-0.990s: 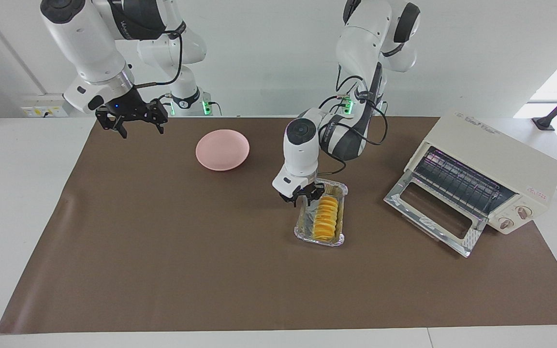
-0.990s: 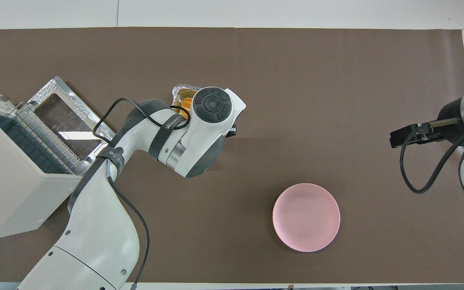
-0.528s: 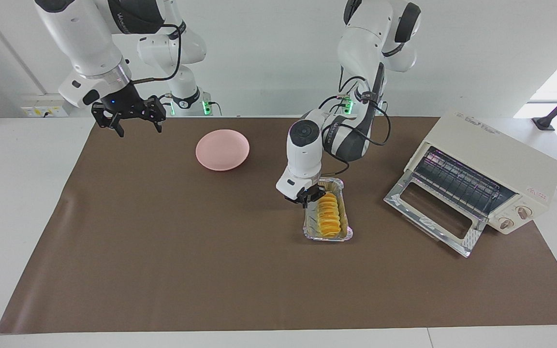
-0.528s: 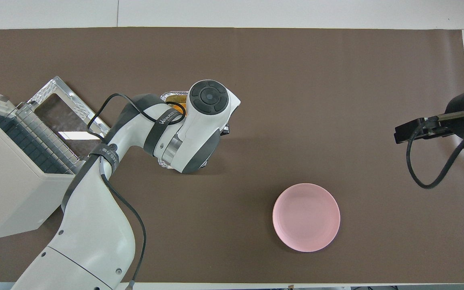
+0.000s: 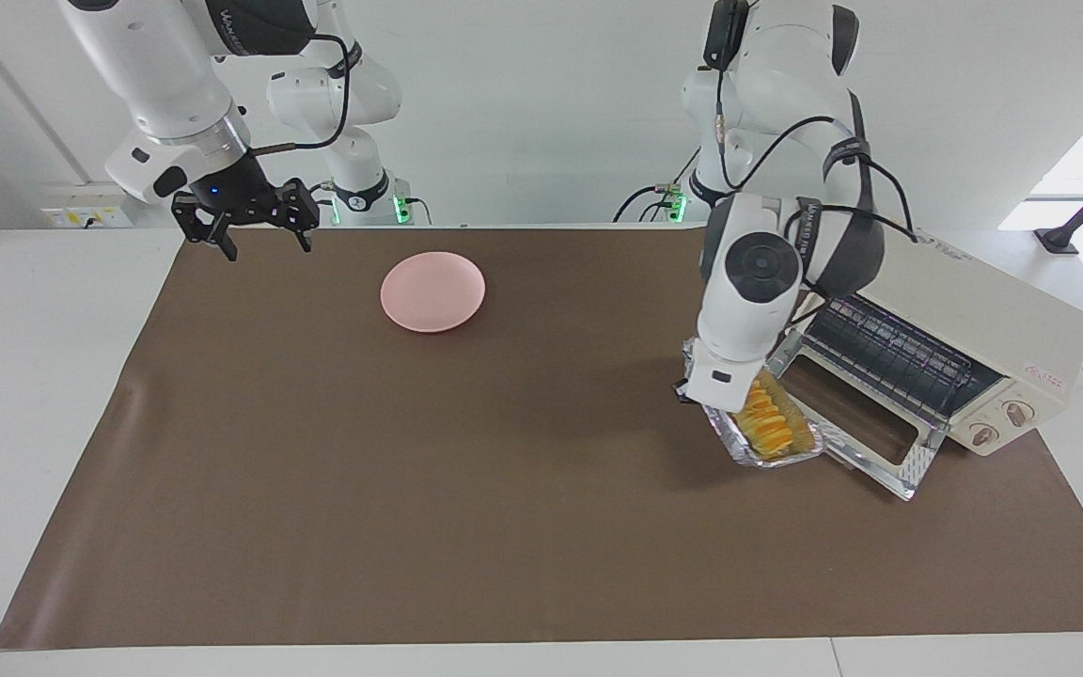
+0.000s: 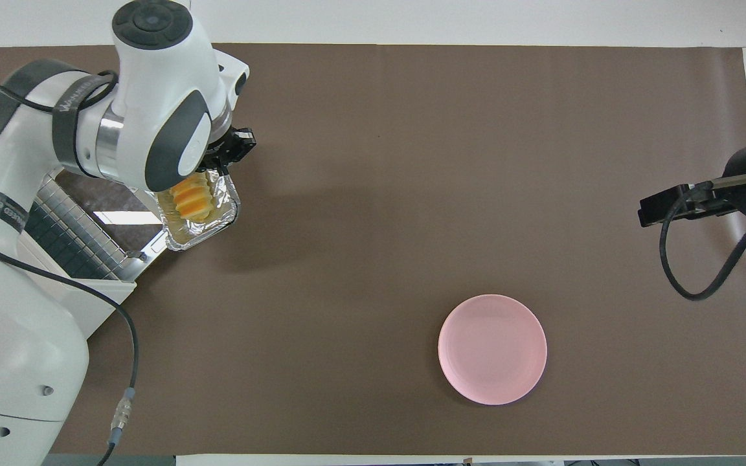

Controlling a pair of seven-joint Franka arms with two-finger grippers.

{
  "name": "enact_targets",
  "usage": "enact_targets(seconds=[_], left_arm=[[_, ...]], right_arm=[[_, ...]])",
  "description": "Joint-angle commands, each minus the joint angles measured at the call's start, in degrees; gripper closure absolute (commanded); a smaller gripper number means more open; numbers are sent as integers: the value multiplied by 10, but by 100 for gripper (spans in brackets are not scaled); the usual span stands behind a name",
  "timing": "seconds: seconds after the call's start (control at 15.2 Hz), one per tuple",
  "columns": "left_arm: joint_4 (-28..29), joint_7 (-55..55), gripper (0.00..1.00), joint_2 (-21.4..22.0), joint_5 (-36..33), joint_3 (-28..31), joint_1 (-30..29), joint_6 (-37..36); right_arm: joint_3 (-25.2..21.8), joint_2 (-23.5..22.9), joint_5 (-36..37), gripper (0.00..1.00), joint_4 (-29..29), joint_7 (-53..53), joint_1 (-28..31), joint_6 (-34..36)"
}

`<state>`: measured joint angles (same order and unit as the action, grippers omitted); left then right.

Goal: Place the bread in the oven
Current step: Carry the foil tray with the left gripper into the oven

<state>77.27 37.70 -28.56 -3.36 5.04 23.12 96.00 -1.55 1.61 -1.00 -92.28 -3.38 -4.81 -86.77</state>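
Note:
The golden ridged bread [image 5: 769, 425] lies in a silver foil tray [image 5: 791, 458]. My left gripper [image 5: 703, 400] is shut on the tray's rim and holds it tilted in the air over the edge of the oven's open glass door [image 5: 871, 442]. The cream-white oven [image 5: 974, 310] stands at the left arm's end of the table, its wire rack showing. In the overhead view the bread [image 6: 190, 197] and tray [image 6: 217, 220] show under the left gripper [image 6: 234, 145], beside the oven's rack [image 6: 68, 239]. My right gripper [image 5: 245, 230] hangs open and empty over the table's corner at the right arm's end, waiting.
A round pink plate [image 5: 432, 291] sits on the brown mat [image 5: 363, 489], nearer to the robots than the middle; it also shows in the overhead view [image 6: 492, 349]. The oven's two knobs [image 5: 1002, 423] are on its front beside the door.
My left gripper has lifted the foil tray with the bread off the mat and carried it to the oven's open door. My right gripper has drifted slightly up and toward its base.

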Motion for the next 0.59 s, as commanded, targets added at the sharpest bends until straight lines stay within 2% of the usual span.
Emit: enact_targets(seconds=[0.0, 0.13, 0.33, 0.53], left_arm=[[-6, 18, 100, 3, 18, 51, 3, -49], [-5, 33, 100, 2, 38, 95, 4, -51], [-4, 34, 100, 0, 33, 129, 3, -57], [5, 26, 100, -2, 27, 136, -10, -32]], right_arm=[[6, 5, 4, 0, -2, -8, 14, 6], [6, 5, 5, 0, -2, -9, 19, 6], [6, 4, 9, 0, 0, -13, 19, 6], [6, 5, 10, 0, 0, -9, 19, 7]])
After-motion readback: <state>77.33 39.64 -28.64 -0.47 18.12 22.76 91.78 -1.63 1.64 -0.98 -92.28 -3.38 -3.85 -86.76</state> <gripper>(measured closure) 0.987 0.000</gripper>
